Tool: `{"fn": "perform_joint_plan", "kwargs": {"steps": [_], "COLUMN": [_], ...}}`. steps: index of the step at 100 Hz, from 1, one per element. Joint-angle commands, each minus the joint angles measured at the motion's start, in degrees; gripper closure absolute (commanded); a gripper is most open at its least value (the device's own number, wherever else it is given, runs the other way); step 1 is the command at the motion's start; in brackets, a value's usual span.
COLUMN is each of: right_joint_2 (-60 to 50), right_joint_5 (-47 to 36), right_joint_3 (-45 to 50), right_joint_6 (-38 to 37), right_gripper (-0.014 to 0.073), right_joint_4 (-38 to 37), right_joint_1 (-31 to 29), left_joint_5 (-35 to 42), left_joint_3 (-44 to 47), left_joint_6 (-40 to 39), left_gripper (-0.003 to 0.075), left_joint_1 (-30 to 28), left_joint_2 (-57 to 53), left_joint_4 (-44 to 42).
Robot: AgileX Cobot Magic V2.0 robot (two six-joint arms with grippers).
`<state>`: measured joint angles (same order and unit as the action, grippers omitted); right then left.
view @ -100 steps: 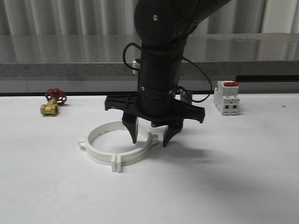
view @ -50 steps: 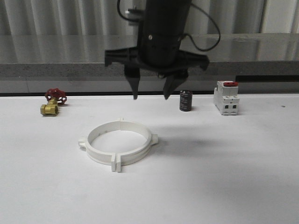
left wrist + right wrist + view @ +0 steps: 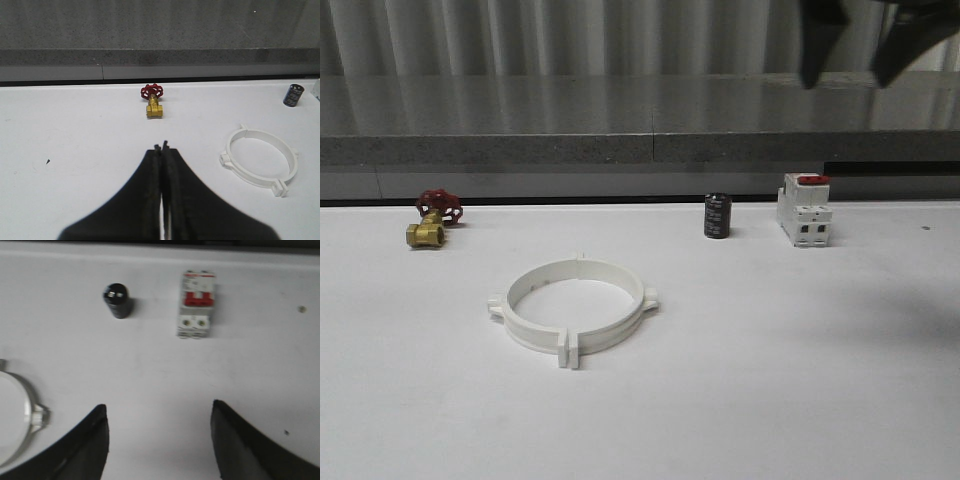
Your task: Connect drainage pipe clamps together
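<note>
A wide white surface (image 3: 800,400) stretches ahead of me, with a grey wall behind it. On it, at about 7 o'clock from the centre, the drainage pipe clamps (image 3: 574,310) lie flat, the two half-rings meeting at their flanges to form one closed ring. I judge the joining step done and the task at or near its end; what is left is only to pull back and check that the flanges sit flush.

Toward 2 o'clock stands a white breaker (image 3: 805,210) with a red switch. Toward 12 o'clock is a small black cylinder (image 3: 717,216). At 10 o'clock lies a brass valve (image 3: 433,219) with a red handle.

My right tool (image 3: 855,45) hangs high at the upper right, fingers spread apart and empty. My left tool (image 3: 162,165) has its fingers pressed together, holding nothing.

Half a second ago my right tool hovered directly above the ring; now it has lifted and swung to the right.
</note>
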<state>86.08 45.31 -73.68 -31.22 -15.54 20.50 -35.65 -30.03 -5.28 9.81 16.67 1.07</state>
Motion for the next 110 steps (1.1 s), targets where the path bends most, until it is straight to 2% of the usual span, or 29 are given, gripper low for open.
{"fn": "perform_joint_plan", "kwargs": {"steps": [1,23,60,70,93,110], "right_joint_2": [-8.38,-25.03,-48.72,-53.28,-57.44,-57.44], "right_joint_5": [-3.12,-3.26,1.89,2.89,3.03,3.06], "right_joint_3": [4.73,19.45,33.6,36.04,37.44,37.44], "right_joint_6": [0.89,1.83,3.5,4.08,4.08,4.08], "right_gripper": [0.0137,0.0137,0.0145,0.024,0.0668,0.0662], "right_joint_4": [-1.85,-2.44,-2.44,-2.44,-2.49,-2.55], "right_joint_1": [-3.3,-9.25,-9.34,-9.34,-9.34,-9.34], "left_joint_5": [4.01,4.01,4.01,4.01,4.01,4.01], "left_joint_3": [-1.41,-1.41,-1.41,-1.41,-1.41,-1.41], "left_joint_6": [-0.23,-0.23,-0.23,-0.23,-0.23,-0.23], "left_gripper": [0.074,0.074,0.074,0.074,0.074,0.074], "left_joint_1": [-0.17,-0.17,-0.17,-0.17,-0.17,-0.17], "left_joint_2": [0.44,0.44,0.44,0.44,0.44,0.44], "left_joint_4": [0.23,0.23,0.23,0.23,0.23,0.23]}}
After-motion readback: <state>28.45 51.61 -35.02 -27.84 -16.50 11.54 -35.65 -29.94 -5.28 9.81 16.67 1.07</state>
